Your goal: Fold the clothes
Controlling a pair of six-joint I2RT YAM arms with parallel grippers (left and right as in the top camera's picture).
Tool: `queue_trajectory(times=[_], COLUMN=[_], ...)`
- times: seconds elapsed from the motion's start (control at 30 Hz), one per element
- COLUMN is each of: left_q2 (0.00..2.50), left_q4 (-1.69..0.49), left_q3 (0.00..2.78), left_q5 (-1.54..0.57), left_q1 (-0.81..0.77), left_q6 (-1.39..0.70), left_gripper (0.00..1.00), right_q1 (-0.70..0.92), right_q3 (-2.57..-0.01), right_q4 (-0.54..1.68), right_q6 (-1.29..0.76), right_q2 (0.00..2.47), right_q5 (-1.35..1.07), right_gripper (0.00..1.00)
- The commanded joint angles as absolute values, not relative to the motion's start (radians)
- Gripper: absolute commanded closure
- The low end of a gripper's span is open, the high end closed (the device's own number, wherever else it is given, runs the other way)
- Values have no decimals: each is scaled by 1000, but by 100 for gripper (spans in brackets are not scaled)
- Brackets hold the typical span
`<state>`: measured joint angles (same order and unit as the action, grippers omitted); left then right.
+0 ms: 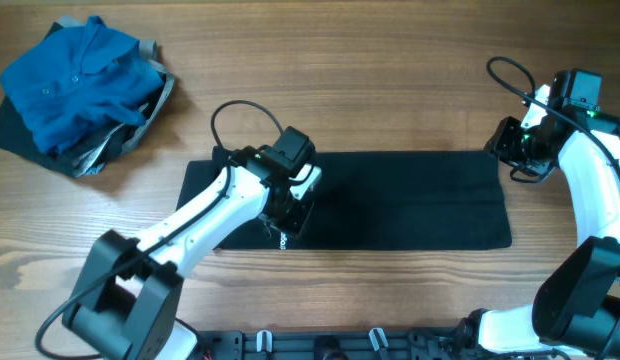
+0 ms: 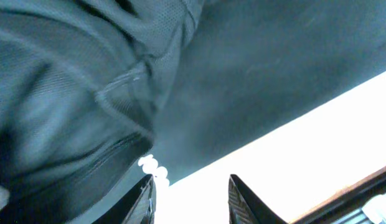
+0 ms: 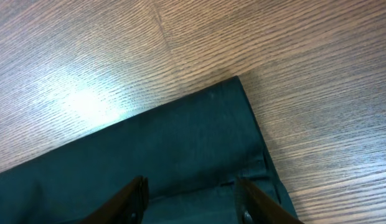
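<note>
- Left jaws stand apart; between their fingertips (image 2: pixel 147 200) we see only a bright, washed-out surface and no cloth.
- The black garment (image 1: pixel 410 200) lies just ahead of those tips in the left wrist view. Its edge runs slantwise across the picture, with wrinkled fabric and a seam to the left.
- A few small white marks (image 2: pixel 153 167) show at that edge, right above the left-hand fingertip; we cannot tell what they are.
- From overhead, the left arm (image 1: pixel 205 210) reaches over the left part of the garment, and its jaws hang above the near edge.
- Right jaws are apart too. Their fingertips (image 3: pixel 134 196) straddle a flat stretch of the garment, and we see none of it pinched between them.
- These jaws sit at the garment's right end, by the far corner, which lies flat on the desk (image 3: pixel 87 50).
- The garment is folded into a long, flat rectangle across the middle of the desk, between the two arms.
- A blue shirt (image 1: pixel 70 85) is heaped at the far left corner on a grey cloth (image 1: pixel 162 92), well apart from the garment and from both jaws.
</note>
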<state>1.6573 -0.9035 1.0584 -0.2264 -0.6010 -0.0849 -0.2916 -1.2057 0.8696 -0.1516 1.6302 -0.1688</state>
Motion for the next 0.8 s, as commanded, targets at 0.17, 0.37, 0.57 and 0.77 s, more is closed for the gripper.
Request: queue_trajectory(times=[0.17, 0.37, 0.57, 0.77], left_q2=[1521, 1655, 1772, 1679], left_q4=[-905, -637, -702, -1097], left_q3=[1154, 1096, 1096, 1098], left_q5=[108, 42, -244, -88], left_q1=[-513, -321, -319, -344], left_q6=[-94, -102, -91, -147], left_gripper=[46, 74, 96, 96], right_q1=[-295, -295, -295, -295], right_q3=[-1202, -1202, -1202, -1202], right_q4=[867, 867, 869, 854], right_q6=[-133, -133, -131, -132], right_q2=[1620, 1620, 1620, 1620], right_q5=[-186, -201, -212, -212], right_gripper=[52, 52, 51, 51])
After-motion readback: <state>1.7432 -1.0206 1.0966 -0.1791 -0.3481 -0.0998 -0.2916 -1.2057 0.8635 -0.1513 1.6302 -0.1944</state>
